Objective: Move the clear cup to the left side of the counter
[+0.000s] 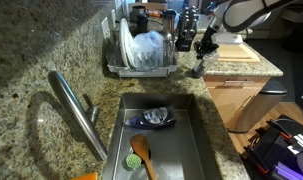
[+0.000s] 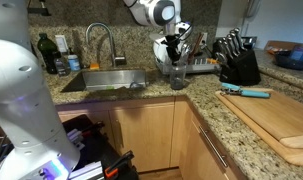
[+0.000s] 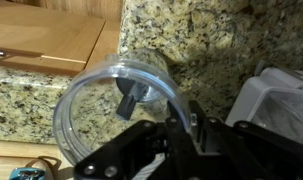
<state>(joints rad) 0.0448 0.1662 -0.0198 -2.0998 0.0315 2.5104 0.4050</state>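
The clear cup [image 2: 177, 75] is a small transparent tumbler on the speckled granite counter [image 2: 216, 105], between the steel sink [image 2: 101, 80] and the dish rack [image 2: 198, 66]. It also shows in an exterior view [image 1: 196, 69]. My gripper [image 2: 174, 52] hangs straight above it, also seen in an exterior view [image 1: 202, 47]. In the wrist view the gripper [image 3: 169, 112] pinches the cup's rim [image 3: 91, 85], one finger inside and one outside. Whether the cup's base touches the counter [image 3: 216, 40] I cannot tell.
The dish rack [image 1: 141, 50] holds plates and a plastic bag. The sink [image 1: 181, 145] holds a wooden spatula and a green utensil; its faucet [image 1: 76, 110] stands beside it. A wooden cutting board [image 2: 281, 118], a knife block [image 2: 237, 62] and dark bottles [image 2: 51, 52] stand around.
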